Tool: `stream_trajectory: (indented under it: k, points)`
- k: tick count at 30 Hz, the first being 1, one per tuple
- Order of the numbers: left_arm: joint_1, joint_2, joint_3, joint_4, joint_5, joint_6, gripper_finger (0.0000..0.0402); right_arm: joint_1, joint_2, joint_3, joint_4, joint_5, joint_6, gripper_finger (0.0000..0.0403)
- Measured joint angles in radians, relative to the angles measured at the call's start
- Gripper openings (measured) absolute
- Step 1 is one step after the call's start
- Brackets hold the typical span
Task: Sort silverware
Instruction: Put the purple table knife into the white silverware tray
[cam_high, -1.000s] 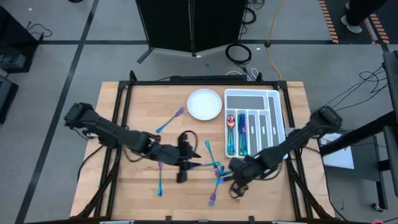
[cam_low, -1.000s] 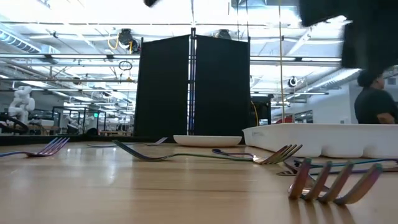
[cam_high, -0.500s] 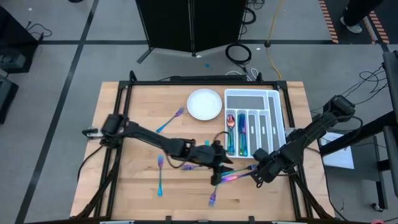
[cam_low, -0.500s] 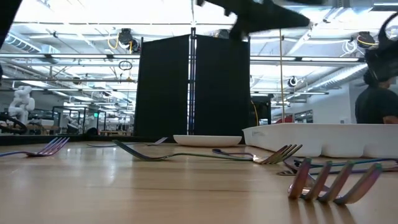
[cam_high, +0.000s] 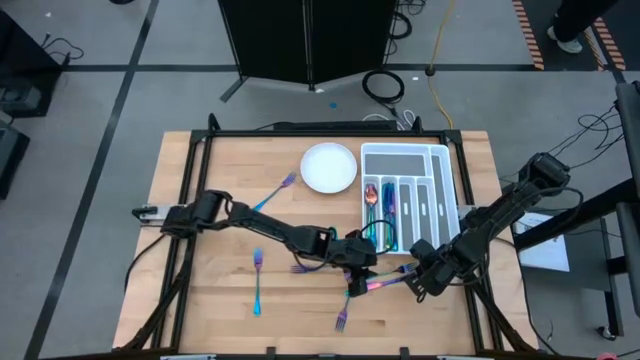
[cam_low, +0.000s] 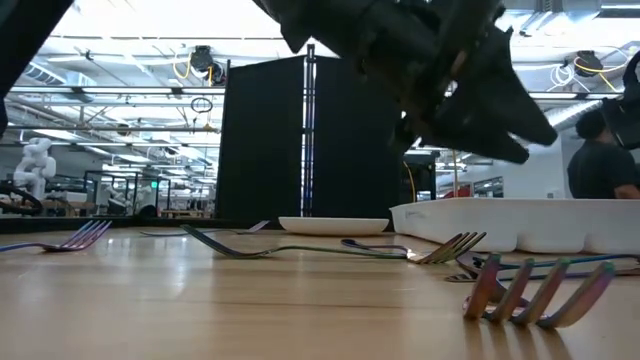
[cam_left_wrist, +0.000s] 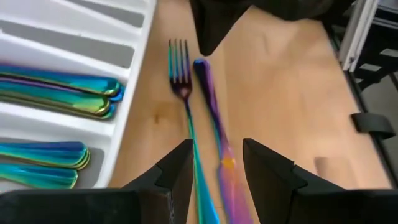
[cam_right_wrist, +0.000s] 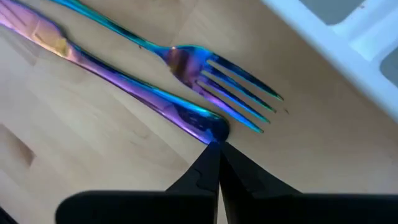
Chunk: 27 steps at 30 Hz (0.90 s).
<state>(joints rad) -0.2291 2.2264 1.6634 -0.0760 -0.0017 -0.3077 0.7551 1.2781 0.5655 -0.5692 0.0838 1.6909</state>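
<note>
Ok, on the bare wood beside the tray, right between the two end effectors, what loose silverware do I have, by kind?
Fork: 1
Knife: 1
Total: 2, lying side by side just outside the tray.

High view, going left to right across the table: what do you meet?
Lone fork → plate → left gripper → cutlery tray → right gripper.
</note>
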Motion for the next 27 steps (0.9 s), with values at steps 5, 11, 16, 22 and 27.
stream_trajectory:
  k: [5,11,16,22,27]
  points:
    - [0.0,0.013,0.0,-0.015,0.0,0.015,0.0138,0.0,0.001,0.0,0.001,0.029,0.008,0.0]
    - [0.0,0.024,0.0,-0.002,0.0,0.028,0.0138,0.0,0.018,0.0,0.002,0.044,0.017,0.0]
    - [-0.003,0.031,0.0,0.023,0.0,0.026,0.0138,0.0,0.067,0.003,0.019,0.037,0.012,0.0]
    - [-0.007,0.044,0.0,0.064,0.0,0.026,0.0138,0.0,0.109,0.006,0.038,0.008,0.017,0.0]
    - [-0.019,0.081,0.0,0.12,0.002,0.026,0.0138,0.001,0.11,0.005,0.028,0.003,0.018,0.0]
